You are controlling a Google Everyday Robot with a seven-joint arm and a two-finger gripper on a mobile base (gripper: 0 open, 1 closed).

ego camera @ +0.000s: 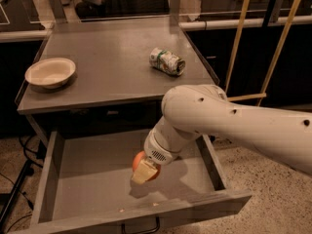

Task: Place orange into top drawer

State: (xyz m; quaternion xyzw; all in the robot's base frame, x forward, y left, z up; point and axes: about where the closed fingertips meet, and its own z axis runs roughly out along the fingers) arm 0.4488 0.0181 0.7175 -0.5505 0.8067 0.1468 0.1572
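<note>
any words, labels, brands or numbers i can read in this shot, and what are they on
No text here can be read.
can, lying on the tabletop: green-and-white print on its side, too blurred to read.
bowl: no marking shows.
gripper, holding the orange over the open top drawer: no label or number shows.

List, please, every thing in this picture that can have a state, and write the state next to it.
top drawer: pulled open
orange: gripped by the claw, low inside the drawer
claw: inside the open drawer, shut on the orange
can: lying on its side on the table
bowl: upright at the table's left side, looks empty
</note>
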